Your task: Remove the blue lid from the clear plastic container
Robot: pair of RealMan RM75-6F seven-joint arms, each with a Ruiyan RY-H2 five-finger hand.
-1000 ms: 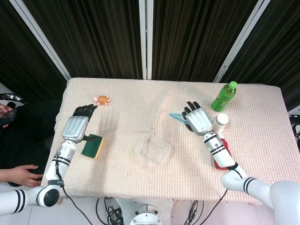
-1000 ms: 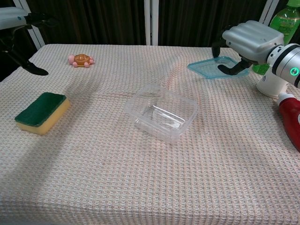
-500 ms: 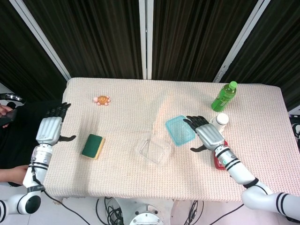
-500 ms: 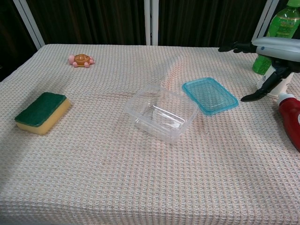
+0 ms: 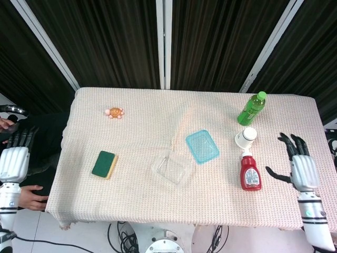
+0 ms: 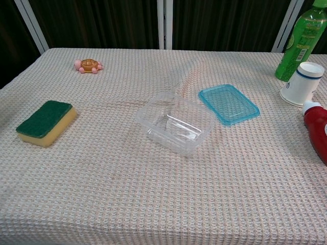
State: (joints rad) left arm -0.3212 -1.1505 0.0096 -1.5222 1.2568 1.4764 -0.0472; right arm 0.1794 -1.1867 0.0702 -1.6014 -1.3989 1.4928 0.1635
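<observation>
Blue lid (image 5: 202, 146) flat on table, just beside open clear container (image 5: 172, 167); robot hands off table.

No text can be read; the green bottle's (image 6: 302, 40) label print is too small.

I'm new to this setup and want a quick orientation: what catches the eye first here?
The blue lid lies flat on the cloth beside the open clear plastic container at mid-table. A green bottle, white cup and red bottle line the right side. Each robot hand, left and right, sits spread at the table's ends.
</observation>
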